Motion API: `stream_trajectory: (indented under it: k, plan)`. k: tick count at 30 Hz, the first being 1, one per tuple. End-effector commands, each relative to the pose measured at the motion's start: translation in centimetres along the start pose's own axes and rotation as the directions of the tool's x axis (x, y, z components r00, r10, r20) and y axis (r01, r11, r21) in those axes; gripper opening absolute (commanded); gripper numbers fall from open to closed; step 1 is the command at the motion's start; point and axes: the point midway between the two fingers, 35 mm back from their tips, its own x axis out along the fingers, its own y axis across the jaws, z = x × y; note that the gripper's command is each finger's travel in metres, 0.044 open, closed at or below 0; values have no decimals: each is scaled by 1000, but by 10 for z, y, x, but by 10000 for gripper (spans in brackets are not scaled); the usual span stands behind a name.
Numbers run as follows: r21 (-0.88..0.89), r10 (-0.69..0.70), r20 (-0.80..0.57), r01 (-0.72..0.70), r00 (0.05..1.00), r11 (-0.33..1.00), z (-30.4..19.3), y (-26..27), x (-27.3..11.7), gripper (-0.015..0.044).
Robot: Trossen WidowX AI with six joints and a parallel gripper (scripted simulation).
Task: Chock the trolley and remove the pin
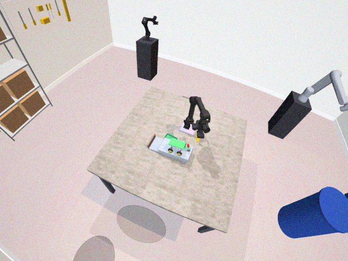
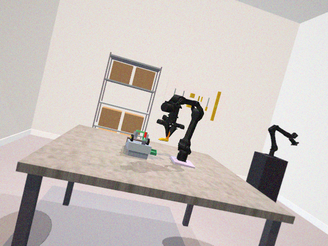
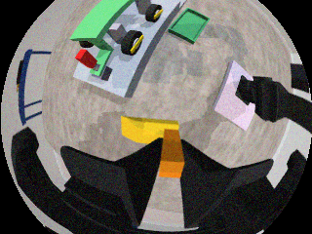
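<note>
My gripper (image 1: pixel 198 136) (image 2: pixel 168 135) (image 3: pixel 170 142) is shut on the orange handle of the yellow chock (image 1: pixel 197 138) (image 2: pixel 163 139) (image 3: pixel 146 130). It holds the chock in the air, above the table and beyond the ramp's pin end. The chock's black rubber base cannot be made out. The green-topped trolley (image 1: pixel 176 143) (image 2: pixel 139 131) (image 3: pixel 102 20) stands on the grey ramp (image 1: pixel 155 144) (image 2: pixel 138 148) (image 3: pixel 118 86). The red-headed stop pin (image 1: pixel 187 145) (image 2: pixel 145 135) (image 3: pixel 86 58) is upright at the trolley's uphill end. The green tray (image 1: pixel 168 136) (image 2: pixel 153 151) (image 3: pixel 189 25) lies beside the ramp, with nothing visible inside.
A brown board (image 1: pixel 151 141) closes the ramp's low end. My arm's pale pink base plate (image 1: pixel 187 129) (image 2: pixel 188 164) (image 3: pixel 231 104) lies on the tray's side of the ramp. Shelves (image 1: pixel 17 98) (image 2: pixel 129 85) and other pedestal-mounted arms stand away from the table.
</note>
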Motion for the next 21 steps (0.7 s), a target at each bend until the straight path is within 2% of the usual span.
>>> stream_trajectory:
  k: [1,11,21]
  plan:
    - [-138,-3,1,3,1000,990,0,0,0,0]
    - [-462,-4,1,4,1000,887,0,0,0,0]
    - [-732,-5,1,4,1000,681,0,0,0,0]
